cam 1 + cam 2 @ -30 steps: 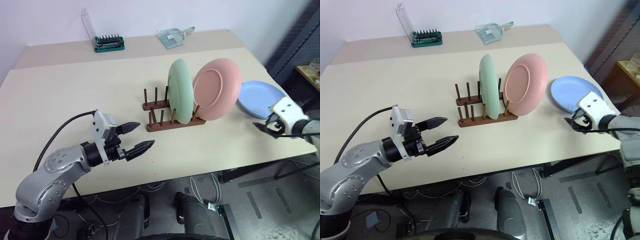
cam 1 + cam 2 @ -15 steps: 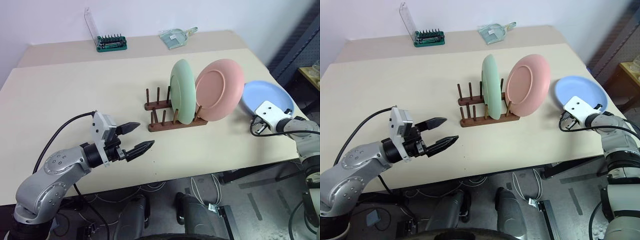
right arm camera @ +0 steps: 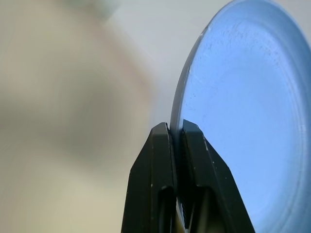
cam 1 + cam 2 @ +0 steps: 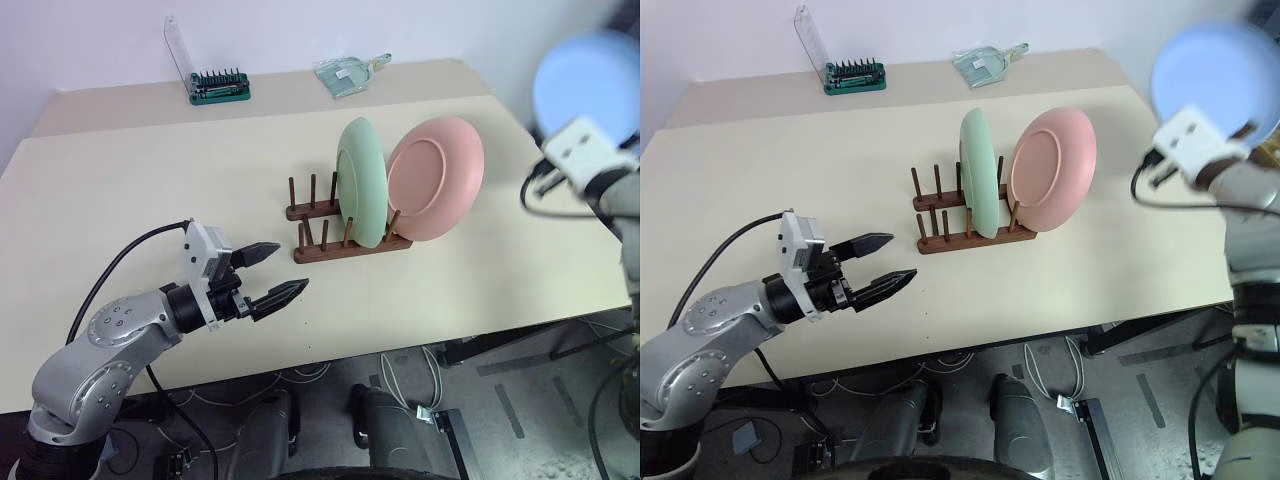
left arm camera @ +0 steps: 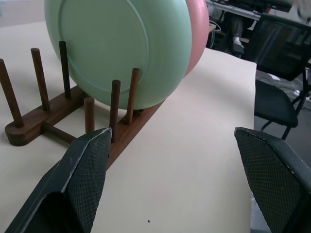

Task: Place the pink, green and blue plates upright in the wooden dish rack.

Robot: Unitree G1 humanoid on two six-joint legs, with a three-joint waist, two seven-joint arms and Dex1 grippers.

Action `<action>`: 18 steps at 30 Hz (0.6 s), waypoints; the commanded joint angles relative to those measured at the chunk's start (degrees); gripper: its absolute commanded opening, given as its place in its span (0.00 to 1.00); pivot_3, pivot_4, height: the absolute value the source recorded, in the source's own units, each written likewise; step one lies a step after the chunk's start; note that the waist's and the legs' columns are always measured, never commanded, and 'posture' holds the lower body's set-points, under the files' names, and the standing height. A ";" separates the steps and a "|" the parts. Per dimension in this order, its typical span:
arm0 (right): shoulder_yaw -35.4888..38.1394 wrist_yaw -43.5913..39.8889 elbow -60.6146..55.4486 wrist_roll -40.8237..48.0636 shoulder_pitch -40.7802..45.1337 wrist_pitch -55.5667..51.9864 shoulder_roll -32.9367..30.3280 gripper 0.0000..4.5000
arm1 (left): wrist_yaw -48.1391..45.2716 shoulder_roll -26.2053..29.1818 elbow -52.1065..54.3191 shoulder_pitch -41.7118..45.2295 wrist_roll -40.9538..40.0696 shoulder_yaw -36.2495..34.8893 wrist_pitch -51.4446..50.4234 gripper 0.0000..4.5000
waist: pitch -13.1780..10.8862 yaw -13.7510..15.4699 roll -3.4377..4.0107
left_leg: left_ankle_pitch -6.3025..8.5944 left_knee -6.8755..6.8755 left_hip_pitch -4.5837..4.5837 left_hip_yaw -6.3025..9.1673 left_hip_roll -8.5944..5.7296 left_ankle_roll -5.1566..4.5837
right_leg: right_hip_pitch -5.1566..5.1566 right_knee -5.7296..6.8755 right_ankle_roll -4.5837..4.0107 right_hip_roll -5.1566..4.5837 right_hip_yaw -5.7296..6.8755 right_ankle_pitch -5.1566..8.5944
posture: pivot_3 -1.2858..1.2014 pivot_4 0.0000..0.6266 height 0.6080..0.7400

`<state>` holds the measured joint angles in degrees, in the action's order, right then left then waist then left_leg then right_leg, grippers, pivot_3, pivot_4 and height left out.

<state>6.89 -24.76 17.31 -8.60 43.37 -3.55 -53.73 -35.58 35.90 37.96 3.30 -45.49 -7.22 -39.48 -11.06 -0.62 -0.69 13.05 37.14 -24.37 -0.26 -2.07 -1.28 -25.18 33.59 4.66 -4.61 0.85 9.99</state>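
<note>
Right gripper (image 3: 176,133) clamped on blue plate (image 4: 1215,75) rim, raised right of wooden dish rack (image 4: 345,240), green plate (image 4: 361,182) and pink plate (image 4: 437,178) upright in rack, left gripper (image 4: 275,273) spread, left of rack

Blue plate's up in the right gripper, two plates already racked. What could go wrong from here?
1. The right gripper pinches the blue plate only by its rim; it might slip or swing on the way over.
2. The pink plate leans at the rack's right end, nearest the incoming plate; a bump could tip it.
3. The free pegs are left of the green plate, so blue must likely pass over both plates.
</note>
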 commanded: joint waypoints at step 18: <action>2.18 13.00 -39.90 82.24 7.17 -40.85 37.99 0.01 | 1.24 1.36 2.66 -4.98 1.53 -3.58 2.21 0.93 | 0.02 -0.13 -0.02 | 0.00 0.02 0.02 0.15 0.03 0.02 | -0.18 0.46 0.00 -0.23 -0.09 0.03 | 0.52 0.24 1.00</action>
<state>8.33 -17.06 -22.22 69.81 50.72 -43.28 -16.62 -34.34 36.75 38.56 -1.57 -44.24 -8.96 -38.53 -11.04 -0.75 -0.72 13.05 37.15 -24.34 -0.11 -2.04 -1.24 -25.36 34.05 4.65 -4.85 0.76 10.02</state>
